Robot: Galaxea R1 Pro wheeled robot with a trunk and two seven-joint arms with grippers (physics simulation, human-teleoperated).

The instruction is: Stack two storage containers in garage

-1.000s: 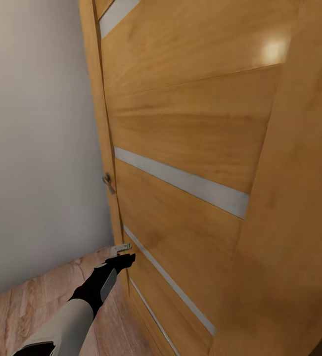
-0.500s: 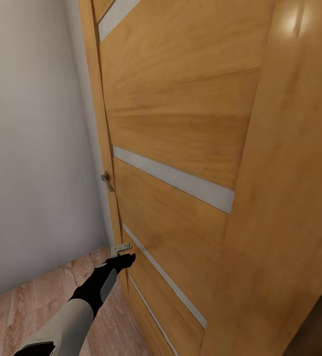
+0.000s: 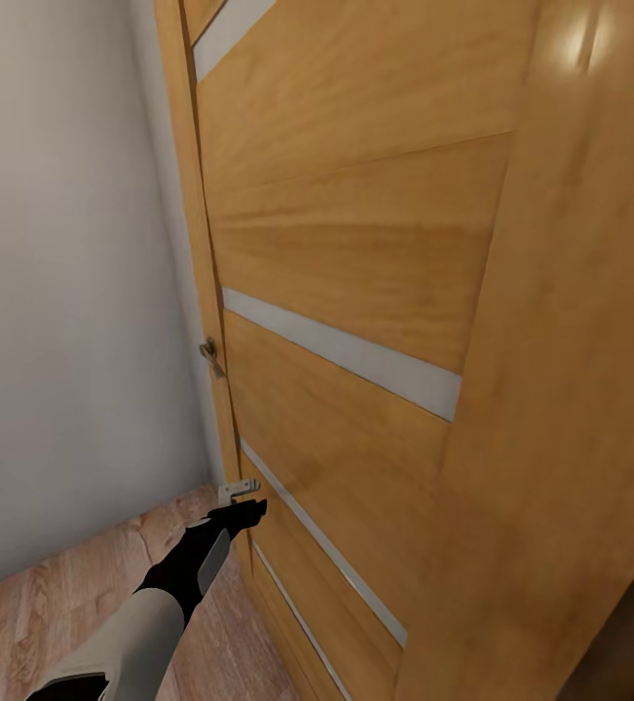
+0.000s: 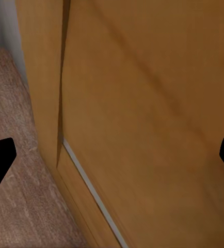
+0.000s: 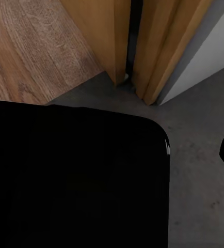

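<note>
Head view: wooden door (image 3: 355,273) close ahead

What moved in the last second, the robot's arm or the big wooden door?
The head view shifted: the right part of the orange-brown wooden door with pale stripes takes up more of the picture, so the camera or the door swung a little, and I cannot tell which. That happened early; the last half second shows no change. The left hand stayed close to the door's lower edge, over the light wood plank floor.
</note>
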